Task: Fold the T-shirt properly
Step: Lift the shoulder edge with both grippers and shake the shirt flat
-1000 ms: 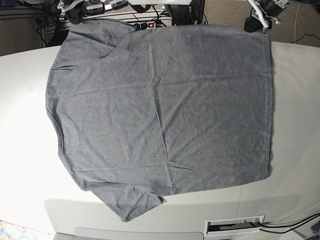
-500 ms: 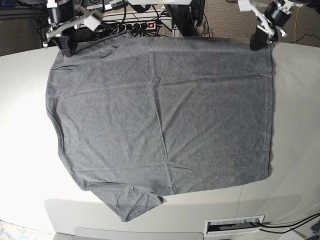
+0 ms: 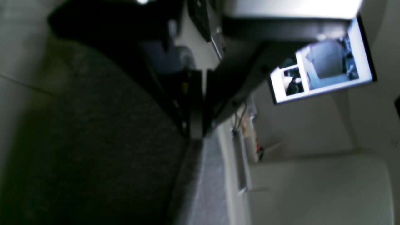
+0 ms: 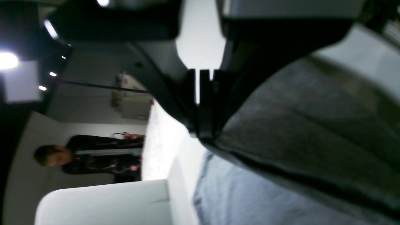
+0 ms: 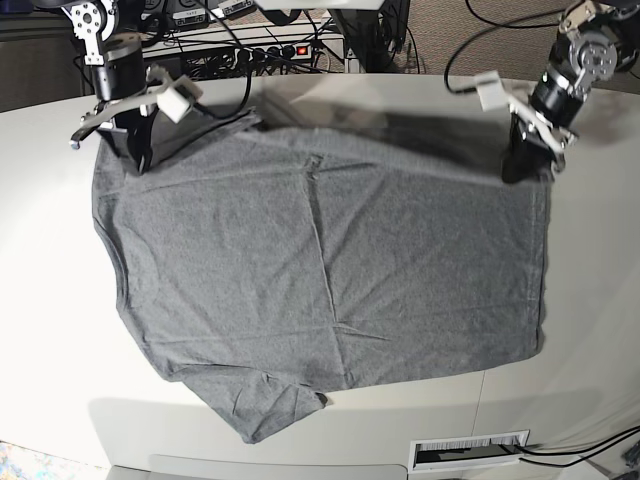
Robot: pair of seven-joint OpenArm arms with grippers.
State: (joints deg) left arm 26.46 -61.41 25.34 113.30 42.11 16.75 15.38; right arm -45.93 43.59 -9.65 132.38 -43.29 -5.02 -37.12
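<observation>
The heather-grey T-shirt [image 5: 330, 260] lies spread on the white table [image 5: 45, 300], with a sleeve at the near left. Its far edge is raised and drawn in from the table's back edge. My left gripper [image 5: 520, 168], on the base view's right, is shut on the far right hem corner. In the left wrist view the gripper [image 3: 195, 134] pinches dark cloth [image 3: 109, 140]. My right gripper [image 5: 135, 158], on the base view's left, is shut on the far left shoulder corner. In the right wrist view the gripper [image 4: 201, 134] holds a lifted fold of the shirt [image 4: 297, 125].
A power strip with a red switch [image 5: 290, 50] and cables lie behind the table's back edge. A slot [image 5: 470, 452] is cut in the table near the front edge. A lit monitor [image 3: 322, 68] and a standing person [image 4: 87, 153] are in the background.
Both grippers have come forward from the table's back edge, carrying the shirt's far corners with them. The far edge now sits further in, lifted and casting a shadow.
</observation>
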